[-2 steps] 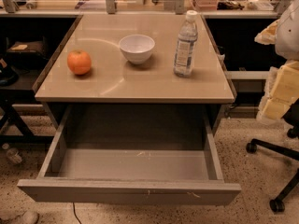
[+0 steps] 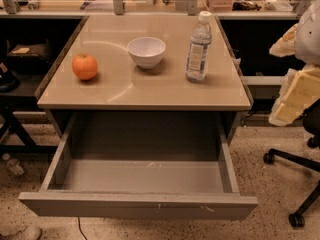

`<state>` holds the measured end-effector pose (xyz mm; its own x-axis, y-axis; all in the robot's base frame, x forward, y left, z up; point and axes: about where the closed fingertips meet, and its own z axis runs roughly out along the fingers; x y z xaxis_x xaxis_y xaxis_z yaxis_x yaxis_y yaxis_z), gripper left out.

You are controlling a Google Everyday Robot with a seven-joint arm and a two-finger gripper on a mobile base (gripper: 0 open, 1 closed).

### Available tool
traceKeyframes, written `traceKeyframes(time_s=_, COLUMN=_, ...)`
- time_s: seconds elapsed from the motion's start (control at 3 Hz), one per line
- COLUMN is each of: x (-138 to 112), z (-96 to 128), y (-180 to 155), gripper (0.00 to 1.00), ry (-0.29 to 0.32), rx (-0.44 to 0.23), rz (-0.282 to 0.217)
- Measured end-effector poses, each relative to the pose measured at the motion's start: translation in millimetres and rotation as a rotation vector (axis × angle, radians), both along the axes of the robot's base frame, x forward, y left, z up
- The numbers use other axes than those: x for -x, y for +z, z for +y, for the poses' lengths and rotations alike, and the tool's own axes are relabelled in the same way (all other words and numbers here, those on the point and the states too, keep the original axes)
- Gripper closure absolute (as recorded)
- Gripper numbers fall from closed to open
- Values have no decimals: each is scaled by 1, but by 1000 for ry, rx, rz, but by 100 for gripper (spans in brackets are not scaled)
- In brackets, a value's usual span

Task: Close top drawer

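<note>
The top drawer (image 2: 140, 207) of the tan-topped table (image 2: 150, 91) is pulled far out toward me. Its wide grey front shows small pale scratches and its grey inside holds nothing. My gripper (image 2: 299, 95) appears as pale cream-coloured parts at the right edge of the camera view, to the right of the table and above the floor. It is well apart from the drawer and touches nothing that I can see.
On the table top stand an orange (image 2: 85, 66), a white bowl (image 2: 146, 51) and a clear water bottle (image 2: 199, 46). A black office chair base (image 2: 295, 184) with castors is on the floor at the right. Dark shelving (image 2: 20, 69) flanks the table on the left.
</note>
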<state>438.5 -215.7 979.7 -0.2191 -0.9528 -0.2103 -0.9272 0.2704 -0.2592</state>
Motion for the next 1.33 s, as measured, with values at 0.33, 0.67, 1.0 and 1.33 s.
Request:
traceKeyframes(time_s=0.33, x=0, z=0, y=0, gripper=41, ry=0, rx=0, rz=0)
traceKeyframes(time_s=0.67, x=0, z=0, y=0, gripper=65, ry=0, rx=0, rz=0)
traceKeyframes(time_s=1.0, x=2, z=-3, y=4, gripper=88, ry=-1, rx=13, rz=-8)
traceKeyframes(time_s=1.33, x=30, z=-13, y=-7, gripper=100, ry=-22, rx=52, rz=36)
